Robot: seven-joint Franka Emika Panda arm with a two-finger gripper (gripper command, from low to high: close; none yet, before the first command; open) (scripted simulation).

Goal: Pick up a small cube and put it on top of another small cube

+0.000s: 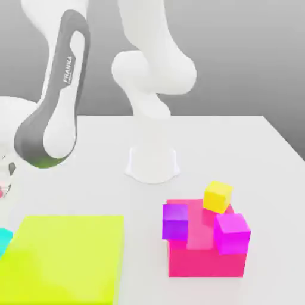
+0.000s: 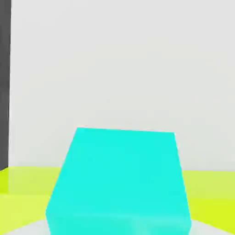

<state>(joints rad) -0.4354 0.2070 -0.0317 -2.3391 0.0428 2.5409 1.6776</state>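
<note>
With the fingers closed on the cyan cube (image 2: 119, 183) beside the yellow-green slab (image 1: 65, 259), lift straight up (no dragging) before carrying it across to the purple cube (image 1: 175, 221) on the pink-red block (image 1: 205, 262).

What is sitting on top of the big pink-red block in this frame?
Three small cubes rest on the pink-red block: a violet-purple cube, a yellow cube and a magenta cube. The block's top beneath them is covered; a bare strip shows between them.
</note>
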